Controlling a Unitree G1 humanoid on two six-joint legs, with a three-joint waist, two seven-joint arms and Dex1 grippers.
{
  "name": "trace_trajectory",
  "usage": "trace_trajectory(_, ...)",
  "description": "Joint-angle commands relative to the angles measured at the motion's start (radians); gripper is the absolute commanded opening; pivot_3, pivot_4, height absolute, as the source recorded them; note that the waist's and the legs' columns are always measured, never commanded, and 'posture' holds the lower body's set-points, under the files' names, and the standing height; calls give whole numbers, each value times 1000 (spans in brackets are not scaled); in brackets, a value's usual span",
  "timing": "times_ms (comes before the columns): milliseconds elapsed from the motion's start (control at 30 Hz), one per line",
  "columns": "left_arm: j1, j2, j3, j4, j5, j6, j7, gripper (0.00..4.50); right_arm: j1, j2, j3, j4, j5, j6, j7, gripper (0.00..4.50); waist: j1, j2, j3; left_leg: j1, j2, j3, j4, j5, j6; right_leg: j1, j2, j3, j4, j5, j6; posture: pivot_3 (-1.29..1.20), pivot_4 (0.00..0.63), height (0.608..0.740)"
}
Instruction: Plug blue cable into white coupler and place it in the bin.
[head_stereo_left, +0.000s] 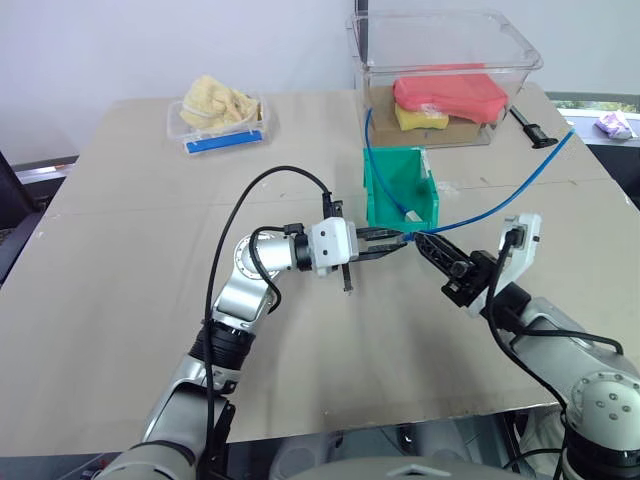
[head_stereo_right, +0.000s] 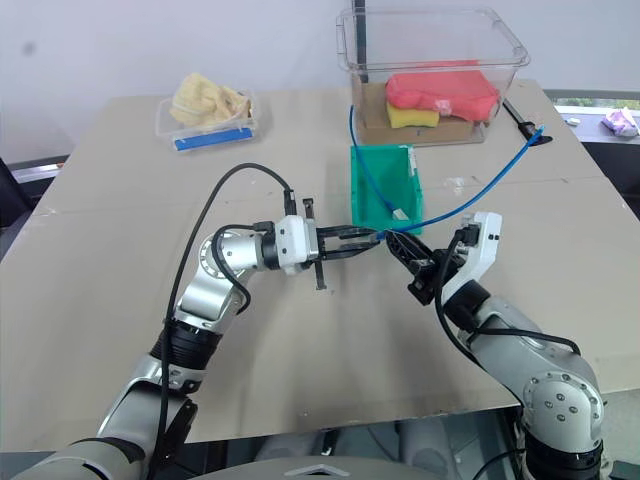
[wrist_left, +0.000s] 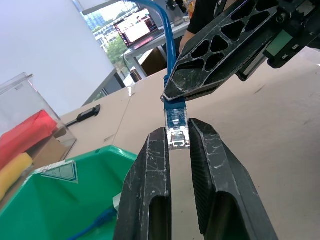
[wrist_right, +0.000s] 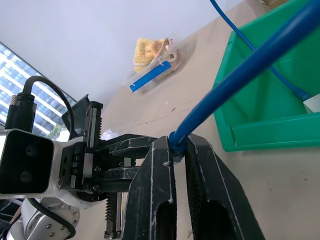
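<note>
While both arms meet just below the middle of the head view, I read the scene from left to right.

Left gripper (head_stereo_left: 398, 240): closed on the clear plug end of the blue cable (head_stereo_left: 500, 200), fingers lying level and pointing right.
Right gripper (head_stereo_left: 424, 243): clamped on the same cable just behind the plug, its tips nearly touching the left tips.
Cable run: from the two grips it rises to the right edge of the table (head_stereo_left: 130, 280), loops back past the clear tub (head_stereo_left: 520, 60) and drops into the bin (head_stereo_left: 372, 190).
White coupler (head_stereo_left: 411, 215): I take it to be the small white piece lying inside the bin, at the far end of the cable; I cannot tell whether that end is seated in it.
Step in hand: I judge a two-handed regrip of the plug; mating is not yet done.
Next move: the coupler must be fetched and its socket lined up square with the plug.
Upper left: clear tray (head_stereo_left: 175, 125) with yellow cloth, well apart.
Upper right: tub holding red and yellow sponges; a black tool (head_stereo_left: 530, 128) beside it.
In the way: both grippers are occupied, and the slack loop could snag on the bin's wall.
</note>
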Motion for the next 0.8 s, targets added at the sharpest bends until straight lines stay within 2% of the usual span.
trace_trajectory(33,2,12,13,-65,-34,29,-1,26,-5,-24,18,-13,56,-19,11,110,-4,0,0,0,0,0,0,0,0,0,0,0,0,0,0,0,150,740)
trace_trajectory(100,10,22,24,-89,-75,120,-1,1050,-7,-39,21,-9,68,-30,12,0,-7,0,0,0,0,0,0,0,1,0,0,0,0,0,0,0,150,740)
trace_trajectory(200,21,53,72,-116,-117,262,42,2175,-13,-61,19,7,80,-40,24,0,-15,0,0,0,0,-1,0,-1,2,0,0,0,0,0,0,0,150,740)
trace_trajectory(233,25,64,84,-127,-128,304,52,2764,-12,-67,19,9,84,-44,25,0,-17,0,0,0,0,-1,0,-1,2,0,0,0,0,0,0,0,150,740)
trace_trajectory(267,36,100,122,-128,-148,363,60,3136,-9,-80,10,15,86,-48,37,0,-19,0,0,0,0,-2,0,-1,2,0,0,0,0,0,0,0,150,740)
trace_trajectory(367,68,185,217,-97,-178,461,85,3136,3,-113,-17,34,88,-63,69,0,-26,1,0,1,2,-2,0,-1,2,0,2,1,1,0,0,0,150,740)
trace_trajectory(567,96,305,346,18,-197,541,84,3136,47,-169,-67,50,76,-94,143,0,-16,1,1,1,2,-1,-1,-1,2,0,3,0,0,0,0,0,150,740)
trace_trajectory(800,85,416,298,158,-169,539,-128,3136,65,-191,-61,55,52,-112,176,0,-16,1,1,0,2,0,-1,-1,2,-1,2,0,0,0,0,0,150,740)
